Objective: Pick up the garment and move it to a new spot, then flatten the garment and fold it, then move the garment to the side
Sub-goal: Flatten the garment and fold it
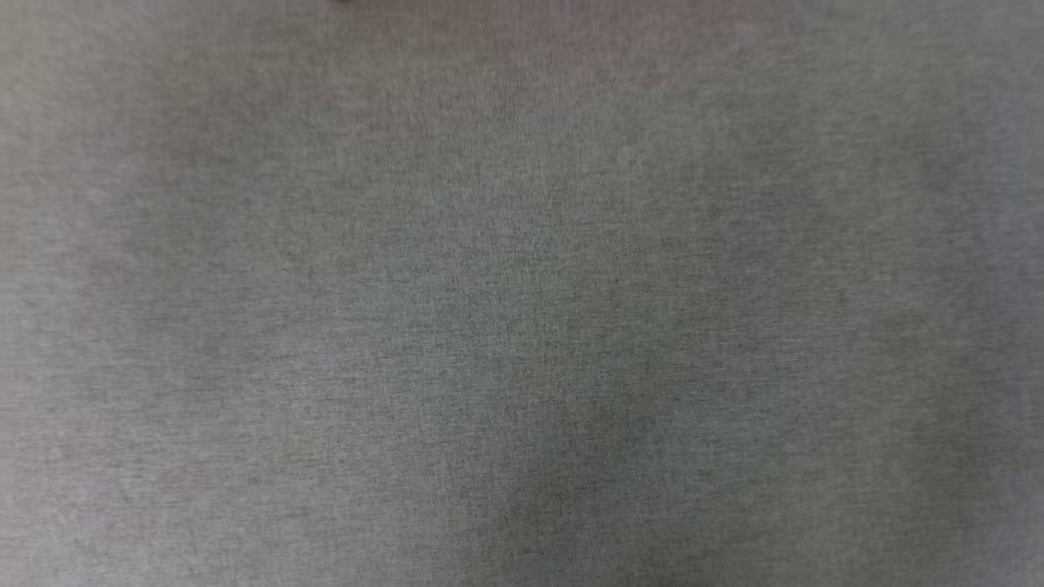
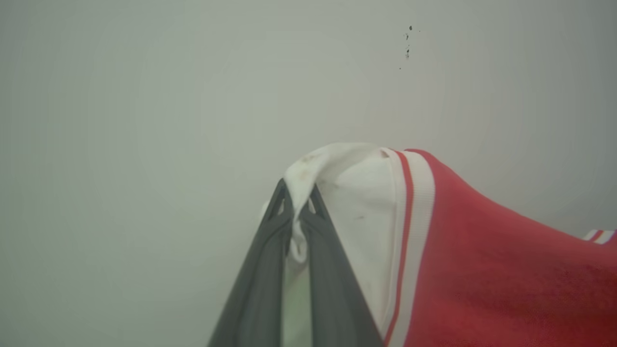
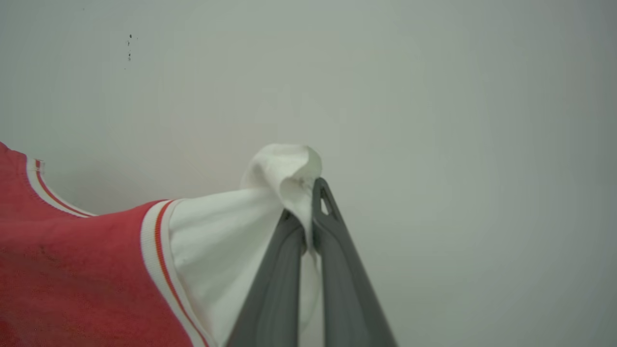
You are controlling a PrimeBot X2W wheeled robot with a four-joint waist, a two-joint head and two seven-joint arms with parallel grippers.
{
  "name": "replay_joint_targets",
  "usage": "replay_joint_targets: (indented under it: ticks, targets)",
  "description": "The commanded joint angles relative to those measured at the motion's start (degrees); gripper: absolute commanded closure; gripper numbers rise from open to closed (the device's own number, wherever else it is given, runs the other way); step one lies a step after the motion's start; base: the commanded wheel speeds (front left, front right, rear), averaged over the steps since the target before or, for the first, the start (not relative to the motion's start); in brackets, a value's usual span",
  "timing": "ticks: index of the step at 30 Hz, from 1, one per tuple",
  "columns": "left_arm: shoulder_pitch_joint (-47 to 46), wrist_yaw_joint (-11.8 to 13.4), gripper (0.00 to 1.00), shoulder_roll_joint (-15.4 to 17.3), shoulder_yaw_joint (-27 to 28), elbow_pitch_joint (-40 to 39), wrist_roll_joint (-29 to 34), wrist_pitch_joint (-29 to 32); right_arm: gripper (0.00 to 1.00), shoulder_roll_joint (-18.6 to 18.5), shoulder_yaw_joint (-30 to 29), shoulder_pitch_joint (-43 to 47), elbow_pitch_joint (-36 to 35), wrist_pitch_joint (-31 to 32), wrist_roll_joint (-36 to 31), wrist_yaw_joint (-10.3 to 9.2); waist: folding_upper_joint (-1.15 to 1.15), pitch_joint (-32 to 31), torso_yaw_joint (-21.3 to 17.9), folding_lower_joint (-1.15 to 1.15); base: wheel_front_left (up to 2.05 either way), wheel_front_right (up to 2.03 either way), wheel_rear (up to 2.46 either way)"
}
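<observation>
In the left wrist view, the left gripper (image 2: 298, 187) has its 2 dark fingers (image 2: 262, 270) clenched on a bunched fold of the garment (image 2: 482, 250), pinching the edge of a white sleeve (image 2: 359, 202). A tuft of white cloth bulges above the tips and a little shows between the fingers lower down. To the right of the sleeve runs the red-and-white striped trim (image 2: 409, 217), and beyond it the red body of the garment slopes down to the right edge of that view.

In the right wrist view, the right gripper (image 3: 304, 197) is clamped the same way on the other white sleeve (image 3: 226, 231), its 2 fingers (image 3: 274, 284) pressed together with a knot of white cloth poking out above them. Striped trim (image 3: 156, 241) borders this sleeve too, and the red body fills the lower left.

The garment hangs between the 2 grippers, held by a sleeve at each end, against a pale plain backdrop (image 2: 144, 120) marked with a few dark specks (image 2: 408, 41). Whether its lower part touches anything cannot be told.

The head view looks onto a grey, woven-textured surface (image 1: 522, 293), slightly blurred.
</observation>
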Motion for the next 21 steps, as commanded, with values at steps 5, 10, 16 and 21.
replay_joint_targets:
  ticks: [5, 10, 16, 21]
  targets:
    - [1.2, -1.6, 1.0, -1.1, -0.3, 4.1, -0.9, -2.4, 1.0, 1.0, 3.6, -1.6, 5.1, -2.7, 2.0, -0.04, 0.0, 3.4, 0.3, -0.01, 0.0, 0.0, 0.0]
    - [4.6, -3.5, 1.0, -3.1, -0.4, 9.3, -2.4, -4.4, 1.0, 1.8, 7.0, 1.3, 10.6, -5.0, 4.9, -0.04, 0.0, 2.9, 0.5, -0.01, 0.0, 0.0, 0.0]
    - [11.8, -6.1, 1.0, -5.4, -0.2, 15.1, -4.4, -6.4, 1.0, 2.6, 11.2, 8.5, 15.3, -6.5, 9.5, -0.04, 0.0, -0.6, 0.9, -0.01, 0.0, 0.0, 0.0]
    - [21.3, -8.0, 1.0, -7.0, 0.4, 17.2, -6.0, -7.7, 1.0, 2.1, 15.2, 18.8, 15.7, -7.1, 14.5, -0.04, 0.0, -5.5, 1.1, -0.01, 0.0, 0.0, 0.0]
